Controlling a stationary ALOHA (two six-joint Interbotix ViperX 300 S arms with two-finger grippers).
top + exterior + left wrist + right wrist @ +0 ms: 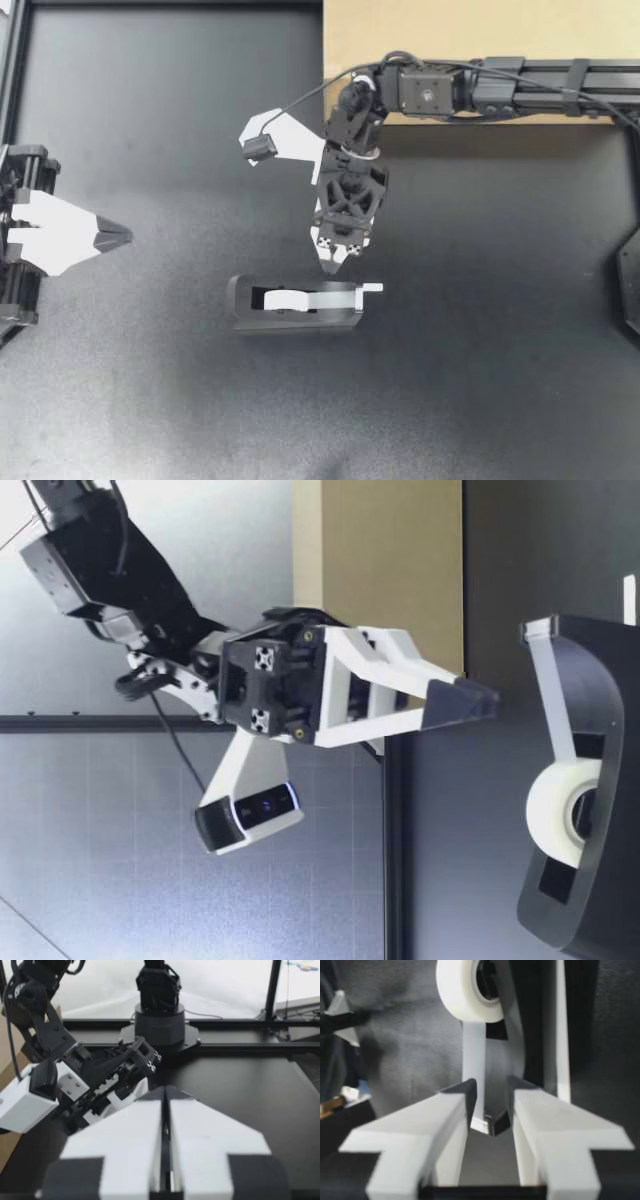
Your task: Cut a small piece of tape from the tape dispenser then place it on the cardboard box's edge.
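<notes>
A black tape dispenser (290, 318) lies mid-table with a white tape roll (288, 298) and a strip running to its cutter end (370, 288). My right gripper (337, 262) points down at that end, just above it. In the right wrist view the right gripper (492, 1092) stands open, with the tape strip (474, 1050) and the cutter tip (496, 1122) in the gap. The low view shows my right gripper (475, 702) close above the dispenser (590, 740). My left gripper (115, 237) rests shut and empty at the table's left. The cardboard box (450, 35) sits at the back.
The right arm (520, 85) lies across the box's front edge. A black base (630, 290) stands at the right border. A black rail (12, 70) lines the left side. The left wrist view shows the right arm (100, 1080) ahead of my left gripper (166, 1097).
</notes>
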